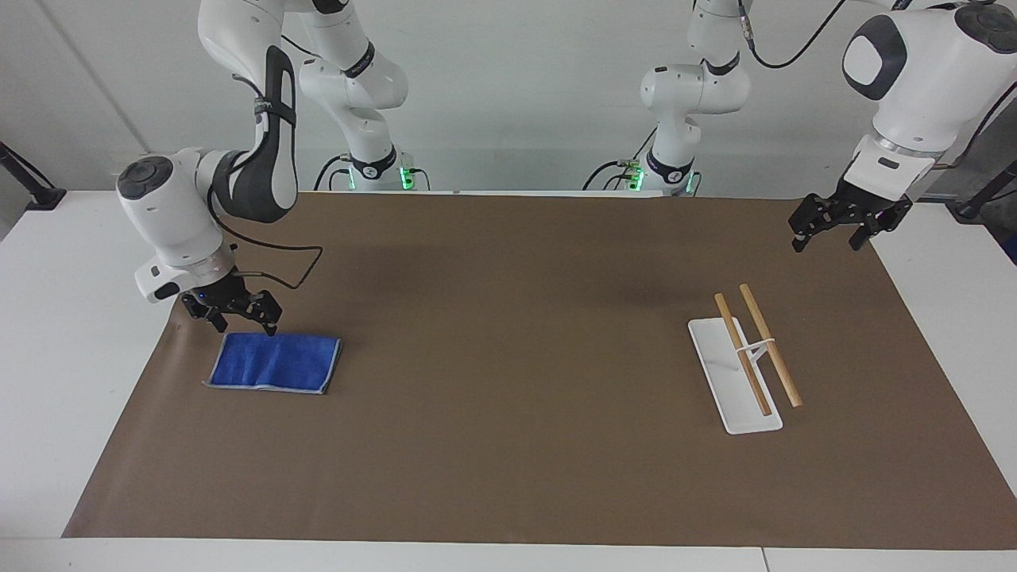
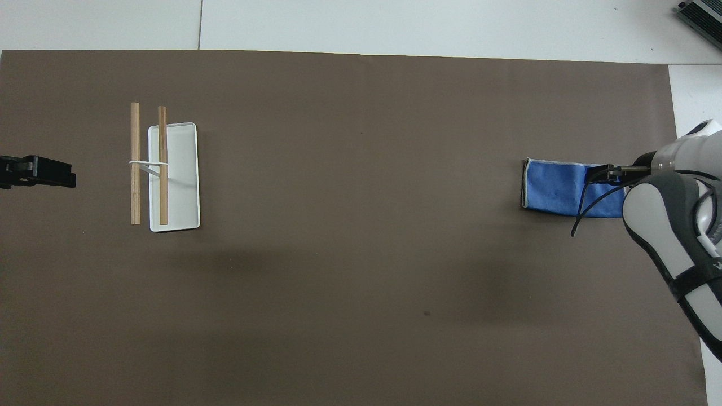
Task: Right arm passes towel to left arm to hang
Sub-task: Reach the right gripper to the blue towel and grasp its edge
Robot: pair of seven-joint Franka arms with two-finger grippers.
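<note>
The right gripper hangs low, fingers apart, just over the robot-side edge of the blue towel, which lies flat on the brown mat. The left gripper waits, fingers apart.

robot lab: two table-mounted arms

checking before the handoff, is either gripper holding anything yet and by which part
Nothing is held. The right gripper hangs open just above the towel; the left gripper waits open, empty.
</note>
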